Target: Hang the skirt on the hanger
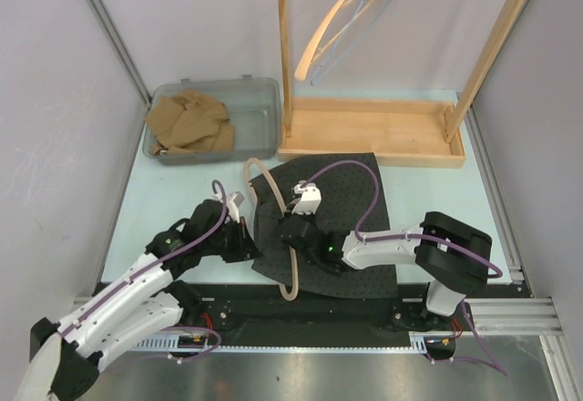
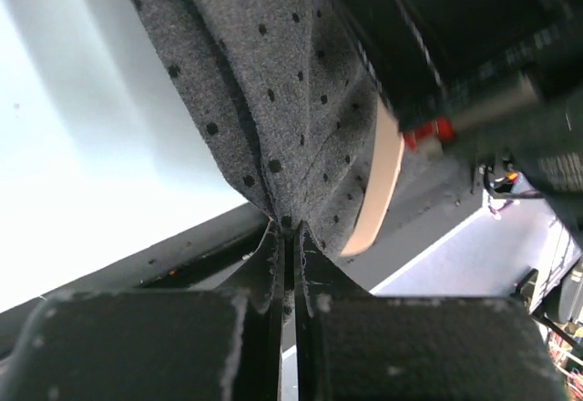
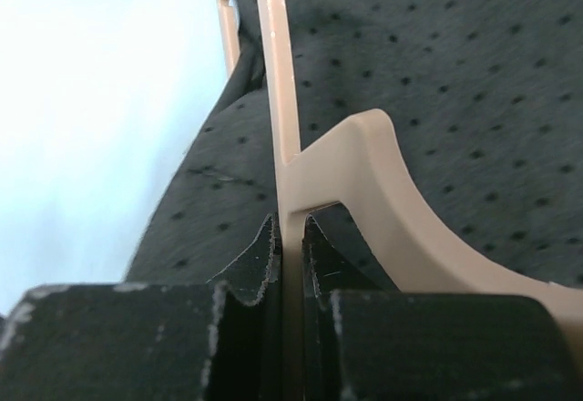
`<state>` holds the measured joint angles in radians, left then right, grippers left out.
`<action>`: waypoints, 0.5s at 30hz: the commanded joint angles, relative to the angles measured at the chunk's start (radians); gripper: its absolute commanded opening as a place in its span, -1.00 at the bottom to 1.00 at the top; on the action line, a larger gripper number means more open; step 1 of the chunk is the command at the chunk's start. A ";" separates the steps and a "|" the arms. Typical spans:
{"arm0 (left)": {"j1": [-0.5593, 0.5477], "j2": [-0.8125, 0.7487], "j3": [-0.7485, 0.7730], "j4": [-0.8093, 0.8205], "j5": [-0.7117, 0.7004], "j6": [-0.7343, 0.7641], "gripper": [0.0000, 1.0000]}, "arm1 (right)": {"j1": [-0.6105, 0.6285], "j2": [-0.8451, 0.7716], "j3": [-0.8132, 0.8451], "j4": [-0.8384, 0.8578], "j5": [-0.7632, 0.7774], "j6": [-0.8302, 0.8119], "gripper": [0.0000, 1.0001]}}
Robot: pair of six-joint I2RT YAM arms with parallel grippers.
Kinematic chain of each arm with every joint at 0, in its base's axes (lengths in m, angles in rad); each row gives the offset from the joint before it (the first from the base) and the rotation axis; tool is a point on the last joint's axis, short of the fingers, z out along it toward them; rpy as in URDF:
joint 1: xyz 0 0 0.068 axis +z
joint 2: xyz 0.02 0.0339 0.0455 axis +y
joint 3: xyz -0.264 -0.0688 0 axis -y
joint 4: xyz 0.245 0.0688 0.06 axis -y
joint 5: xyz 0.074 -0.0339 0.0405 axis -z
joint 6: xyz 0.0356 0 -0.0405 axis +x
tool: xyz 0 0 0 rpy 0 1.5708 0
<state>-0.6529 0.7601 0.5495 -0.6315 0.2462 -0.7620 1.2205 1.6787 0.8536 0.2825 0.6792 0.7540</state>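
Skirt (image 1: 351,202), dark grey with small black dots, lies spread on the pale surface (image 1: 173,205) just in front of the wooden rack (image 1: 369,132), its far edge near the rack's base tray. A beige hanger (image 1: 292,278) lies along the skirt's left edge, the side farther from the rack's right post, partly over the cloth.

The right fingers (image 3: 262,248) are clamped on a thin bar of that hanger, beside its curved shoulder. The left fingers (image 2: 266,266) are pressed together on a fold of the skirt's edge, which bunches up from the pinch; the hanger's pale arm shows just behind that fold.

This looks like the fitting step: cloth and hanger are each gripped, but the skirt is not yet carried by the hanger. The next move probably calls for the left arm to draw the pinched edge over the hanger's arm while the right keeps the hanger steady, without letting the thin fold slip free.
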 commanded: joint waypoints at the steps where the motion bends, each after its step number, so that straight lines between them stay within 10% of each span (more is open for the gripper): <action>1: -0.010 -0.090 -0.020 -0.085 0.038 -0.033 -1.00 | -0.029 -0.050 0.045 -0.074 0.108 -0.021 -1.00; 4: -0.010 -0.119 -0.043 -0.094 0.036 -0.036 -0.96 | -0.039 -0.040 0.055 -0.103 0.088 0.004 -1.00; 6: -0.010 -0.119 -0.048 -0.096 0.004 -0.037 -0.05 | -0.041 -0.031 0.059 -0.118 0.079 0.010 -1.00; 9: -0.008 -0.073 -0.030 -0.067 -0.067 -0.043 0.48 | -0.041 -0.025 0.062 -0.121 0.043 0.007 -1.00; 15: 0.018 0.108 0.130 0.015 -0.195 -0.048 0.64 | -0.041 -0.022 0.064 -0.138 -0.007 0.021 -1.00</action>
<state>-0.6533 0.7635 0.5644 -0.7124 0.1612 -0.8047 1.1854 1.6684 0.8791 0.1722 0.6701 0.7589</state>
